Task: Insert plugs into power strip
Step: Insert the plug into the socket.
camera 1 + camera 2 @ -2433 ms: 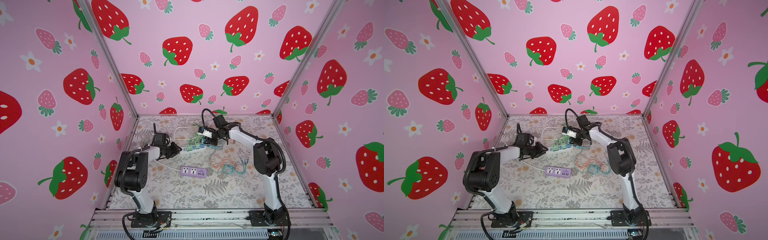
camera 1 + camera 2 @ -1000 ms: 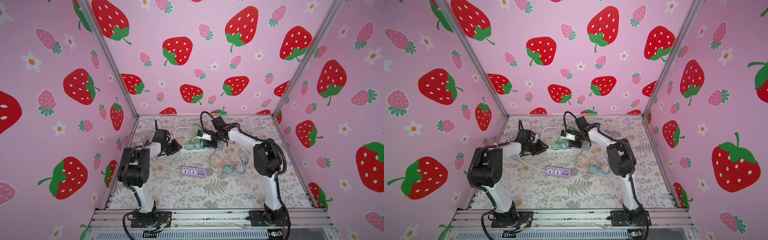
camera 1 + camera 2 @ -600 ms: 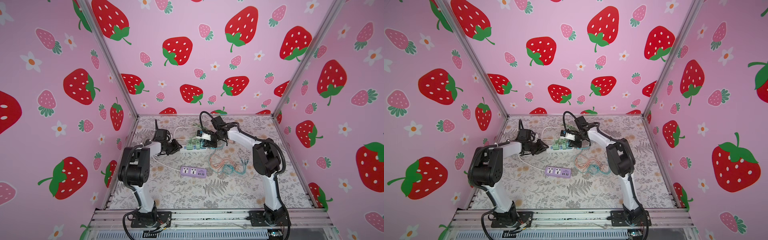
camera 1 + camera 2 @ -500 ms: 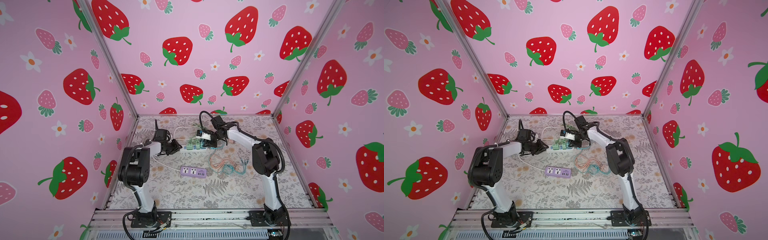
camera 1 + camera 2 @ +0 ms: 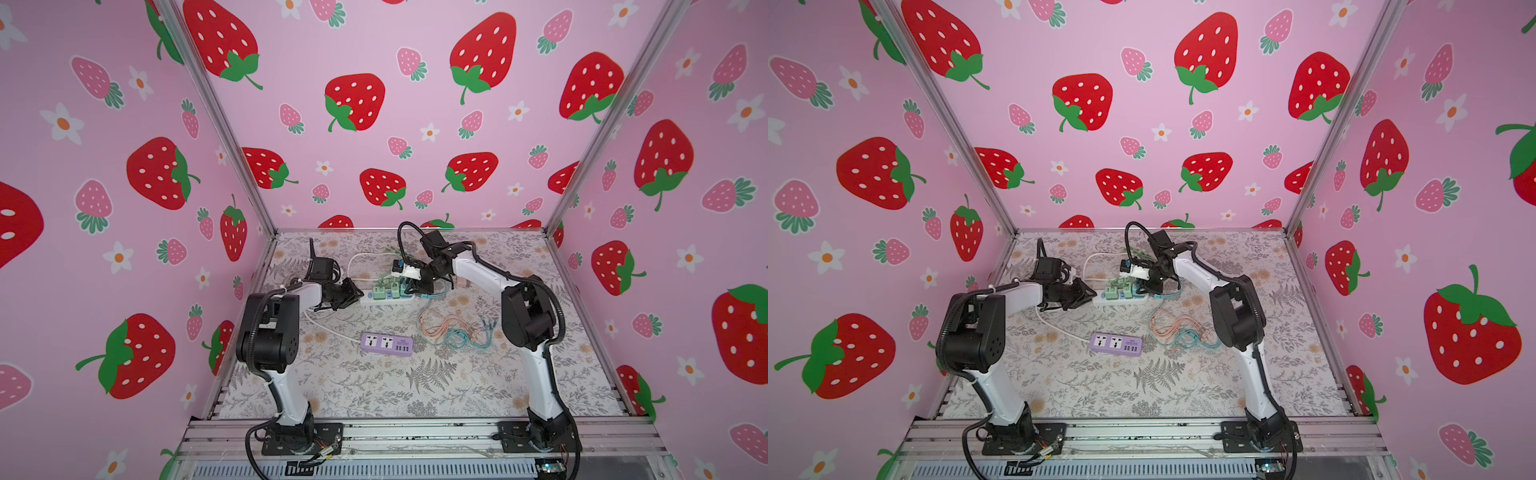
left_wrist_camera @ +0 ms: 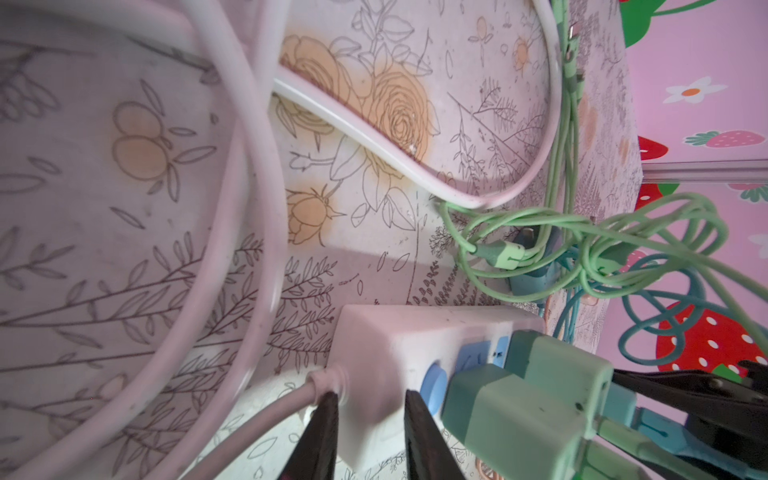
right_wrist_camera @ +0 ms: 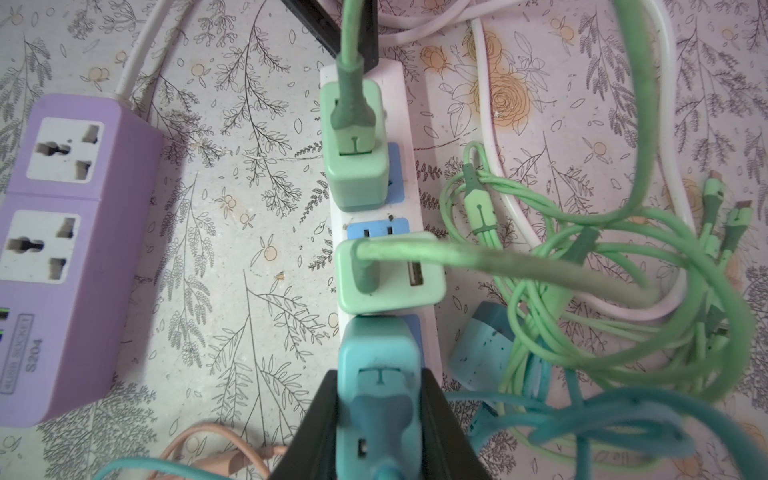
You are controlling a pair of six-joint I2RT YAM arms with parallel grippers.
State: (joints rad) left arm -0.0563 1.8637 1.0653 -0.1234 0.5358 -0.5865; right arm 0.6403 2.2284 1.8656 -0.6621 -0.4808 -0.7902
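**White power strip** (image 5: 367, 300) lies flat on the floral mat (image 5: 374, 395), its long axis running across between the two arms, and the left gripper (image 6: 370, 397) is clamped on its cord end. The right gripper (image 7: 378, 376) is closed on the teal plug (image 7: 376, 345) — upright over the strip's end socket, cable face up, prong side down — in line with two mint plugs (image 7: 357, 166) already seated. A second teal plug (image 7: 478, 353) lies on the mat just beside the strip.
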